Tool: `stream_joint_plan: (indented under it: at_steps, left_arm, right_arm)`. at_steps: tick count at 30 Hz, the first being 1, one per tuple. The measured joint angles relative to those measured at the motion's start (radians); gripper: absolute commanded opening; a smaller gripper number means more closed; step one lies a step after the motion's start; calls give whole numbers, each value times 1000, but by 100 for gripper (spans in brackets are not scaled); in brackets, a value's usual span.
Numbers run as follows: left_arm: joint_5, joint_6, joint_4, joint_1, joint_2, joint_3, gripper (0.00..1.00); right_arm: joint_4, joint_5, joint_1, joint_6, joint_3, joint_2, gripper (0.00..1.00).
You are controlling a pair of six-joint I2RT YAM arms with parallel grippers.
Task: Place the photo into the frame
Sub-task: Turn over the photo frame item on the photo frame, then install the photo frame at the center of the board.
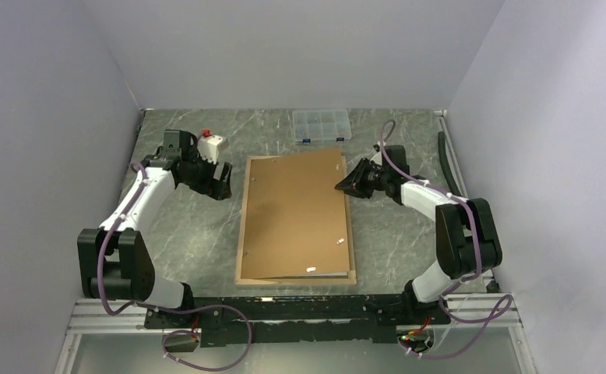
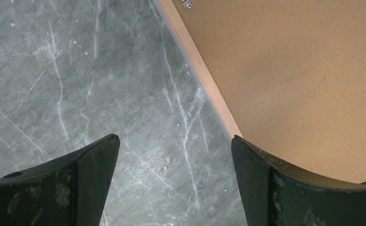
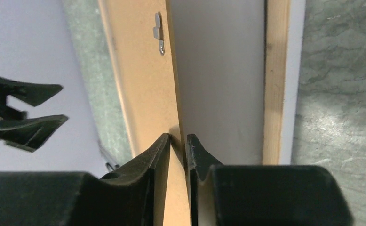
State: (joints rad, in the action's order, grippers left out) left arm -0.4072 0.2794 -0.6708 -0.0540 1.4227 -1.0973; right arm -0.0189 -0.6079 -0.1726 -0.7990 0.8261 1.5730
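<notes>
The frame (image 1: 296, 280) lies face down in the middle of the table, its light wood back up. The brown backing board (image 1: 296, 214) lies on it. My right gripper (image 1: 345, 185) is slightly open around the board's right edge (image 3: 143, 84), one finger above and one below, and the edge is raised a little. Under the board a plain white surface (image 3: 218, 80) lies inside the wood border (image 3: 276, 80); it looks like the photo's white back. The photo's picture side is hidden. My left gripper (image 2: 175, 141) is open and empty over the table, beside the frame's left border (image 2: 200, 66).
A small clear compartment box (image 1: 322, 125) stands at the back behind the frame. A white and red part is mounted on my left arm (image 1: 222, 187). A metal clip (image 3: 158, 32) is on the backing board. Grey walls close in left, right and back.
</notes>
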Motion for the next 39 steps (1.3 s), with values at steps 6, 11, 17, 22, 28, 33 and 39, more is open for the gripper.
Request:
stream_joint_plan:
  at_steps: [6, 11, 17, 22, 28, 33, 39]
  left_arm:
    - [11, 6, -5, 0, 2, 5, 94]
    - [13, 14, -4, 0, 1, 10, 94]
    - [18, 13, -5, 0, 1, 20, 94]
    - [32, 12, -14, 0, 1, 20, 94]
    - [18, -2, -22, 0, 1, 25, 94]
    - [-54, -17, -1, 0, 2, 102, 87]
    - [-121, -16, -1, -2, 82, 140, 72]
  right_arm:
    - [148, 164, -62, 35, 71, 64, 67]
    - [282, 284, -101, 68, 128, 75, 85]
    - [364, 348, -125, 107, 220, 79, 89]
    - [456, 458, -152, 140, 272, 66, 90]
    - [490, 562, -365, 157, 313, -33, 69]
    - [359, 566, -641, 154, 243, -117, 53]
    - [240, 602, -856, 196, 161, -82, 9]
